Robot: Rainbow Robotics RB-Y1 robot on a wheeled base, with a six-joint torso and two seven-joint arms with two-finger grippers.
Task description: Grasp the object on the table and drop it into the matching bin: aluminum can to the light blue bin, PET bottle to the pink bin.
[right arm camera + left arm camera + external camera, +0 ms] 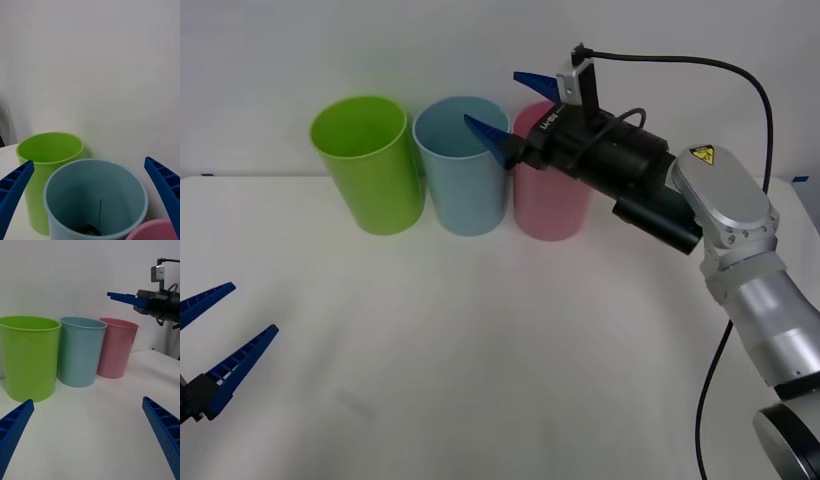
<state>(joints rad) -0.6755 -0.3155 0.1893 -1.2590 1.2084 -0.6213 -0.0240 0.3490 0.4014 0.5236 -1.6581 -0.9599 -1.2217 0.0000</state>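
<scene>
My right gripper (492, 98) hangs open and empty over the rim of the light blue bin (465, 190), the middle of three bins at the table's (480, 350) far side. In the right wrist view its fingers (13, 187) straddle the light blue bin (56, 210). Down at that bin's bottom lies a dark rounded shape, the aluminum can (90, 229), mostly cut off. The pink bin (550, 215) stands just right of the blue one, partly behind the right wrist. My left gripper (252, 308) is open well above the table at the near left, far from the bins.
A lime green bin (370, 170) stands left of the blue one, nearly touching it. A white wall rises right behind the bins. The right arm's black cable (740, 80) loops above its wrist. Bare white table stretches between the bins and my left gripper (88, 401).
</scene>
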